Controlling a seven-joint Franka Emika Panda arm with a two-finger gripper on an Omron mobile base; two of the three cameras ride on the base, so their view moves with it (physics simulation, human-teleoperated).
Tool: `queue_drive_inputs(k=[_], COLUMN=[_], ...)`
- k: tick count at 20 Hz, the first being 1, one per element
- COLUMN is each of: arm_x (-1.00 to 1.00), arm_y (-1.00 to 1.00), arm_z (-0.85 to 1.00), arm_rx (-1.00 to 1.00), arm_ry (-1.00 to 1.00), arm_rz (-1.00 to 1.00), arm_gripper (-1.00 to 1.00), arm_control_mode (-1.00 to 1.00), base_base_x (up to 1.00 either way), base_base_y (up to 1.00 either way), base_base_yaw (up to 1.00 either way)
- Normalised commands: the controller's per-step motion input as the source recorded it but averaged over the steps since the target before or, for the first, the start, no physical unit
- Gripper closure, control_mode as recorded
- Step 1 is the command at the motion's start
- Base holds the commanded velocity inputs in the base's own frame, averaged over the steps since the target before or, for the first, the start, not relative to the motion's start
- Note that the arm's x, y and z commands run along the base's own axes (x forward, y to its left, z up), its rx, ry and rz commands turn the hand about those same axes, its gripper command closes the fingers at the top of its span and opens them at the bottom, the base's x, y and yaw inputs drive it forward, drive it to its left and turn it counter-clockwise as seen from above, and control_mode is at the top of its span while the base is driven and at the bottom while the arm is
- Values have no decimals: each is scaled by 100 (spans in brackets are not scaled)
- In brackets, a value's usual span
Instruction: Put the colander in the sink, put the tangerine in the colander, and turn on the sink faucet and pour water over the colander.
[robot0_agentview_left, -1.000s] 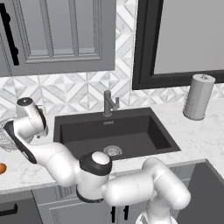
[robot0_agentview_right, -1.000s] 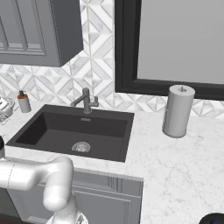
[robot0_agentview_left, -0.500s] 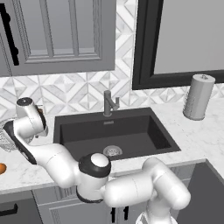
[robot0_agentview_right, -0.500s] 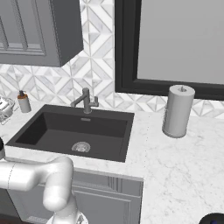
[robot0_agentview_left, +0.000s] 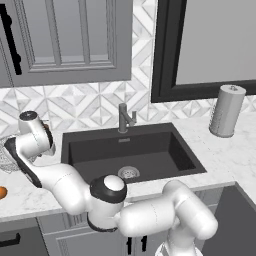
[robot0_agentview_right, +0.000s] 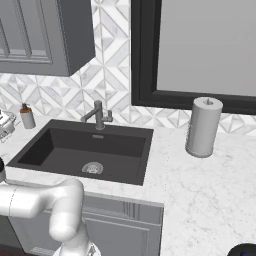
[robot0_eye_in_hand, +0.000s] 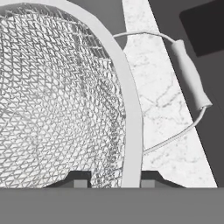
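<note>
While the arm reaches far out to the left of the sink (robot0_agentview_left: 132, 150), the tool (robot0_eye_in_hand: 111, 181) sits clamped on the colander (robot0_eye_in_hand: 57, 100) rim: in the hand view one fingertip is inside the mesh bowl, the other outside, with the white rim band running between them. Jaws are closed down on that rim.

Colander is on the desk (robot0_agentview_left: 220, 150), left of the sink, not in the basin. In the left base view its mesh edge (robot0_agentview_left: 6, 159) peeks out behind the arm's wrist at the far left. In the right base view a bit of it shows at the left edge (robot0_agentview_right: 5, 125), near the soap dispenser (robot0_agentview_right: 27, 116). One wire side handle with a grey sleeve (robot0_eye_in_hand: 190, 74) sticks out from the rim over the marble, toward the dark basin edge.

Tangerine (robot0_agentview_left: 2, 192) lies on the desk at the left edge of the left base view, forward of the colander, apart from it, partly cut off by the frame.

Sink basin is black, silver drain (robot0_agentview_left: 128, 172) visible. Sink faucet (robot0_agentview_left: 125, 118) stands at the back rim, centred, spout over the basin; no water visible.

Paper towel roll (robot0_agentview_left: 227, 111) stands upright on the desk to the right of the sink, well apart from everything else. Grey upper cabinet (robot0_agentview_left: 65, 40) above left, dark-framed window (robot0_agentview_left: 200, 50) above right.
</note>
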Motion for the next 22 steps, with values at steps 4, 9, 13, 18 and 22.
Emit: queue_drive_inputs(k=[4,9,13,18,22], arm_x=[-27,-56,-58,-56,-47], arm_y=[-15,-35,-51,-85,-100], arm_z=[7,19,19,19,25], arm_rx=[0,0,1,6,8], arm_ry=[0,-2,-3,-1,0], arm_rz=[-1,-9,-17,-18,-12], arm_gripper=[100,100,100,100,100], arm_control_mode=[-100,-100,-100,-100,-100], base_base_x=[0,0,0,0,0], base_base_y=[0,0,0,0,0], base_base_yaw=[0,0,0,0,0])
